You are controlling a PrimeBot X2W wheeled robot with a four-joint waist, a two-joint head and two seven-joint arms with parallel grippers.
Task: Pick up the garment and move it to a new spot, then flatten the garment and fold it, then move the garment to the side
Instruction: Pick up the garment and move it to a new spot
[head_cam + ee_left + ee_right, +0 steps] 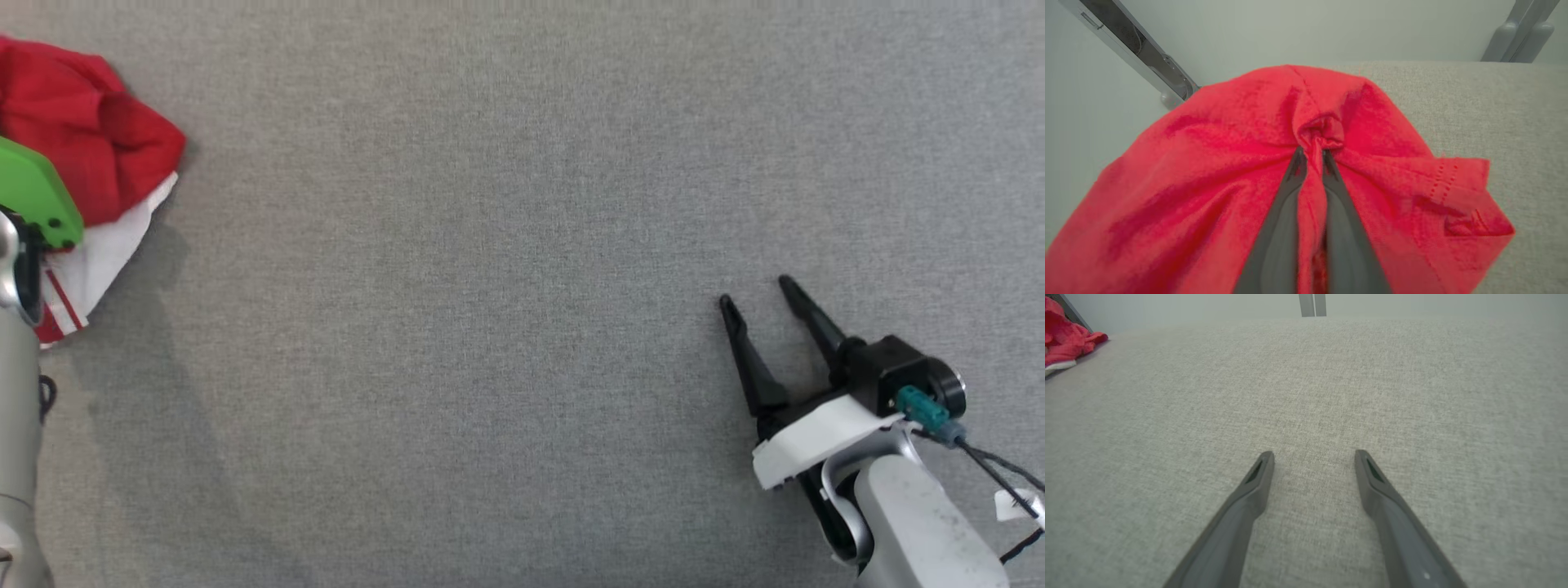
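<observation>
The garment (90, 131) is red with a white, red-striped part, bunched at the far left edge of the grey fabric table (490, 286). In the left wrist view my left gripper (1312, 157) is shut on a pinched fold of the red garment (1208, 163), cloth bulging just past the fingertips. In the head view the left arm's green wrist cover lies over the garment and hides the fingers. My right gripper (755, 294) stands open at the lower right, far from the garment, nothing between its fingers (1257, 477). The garment (1065, 343) sits at the right wrist view's far left.
A metal frame post (1135, 49) slants behind the garment past the table's edge, and another upright (1519, 32) stands beyond the far right corner. A pale wall lies beyond the table. Cables hang from my right wrist (1004, 482).
</observation>
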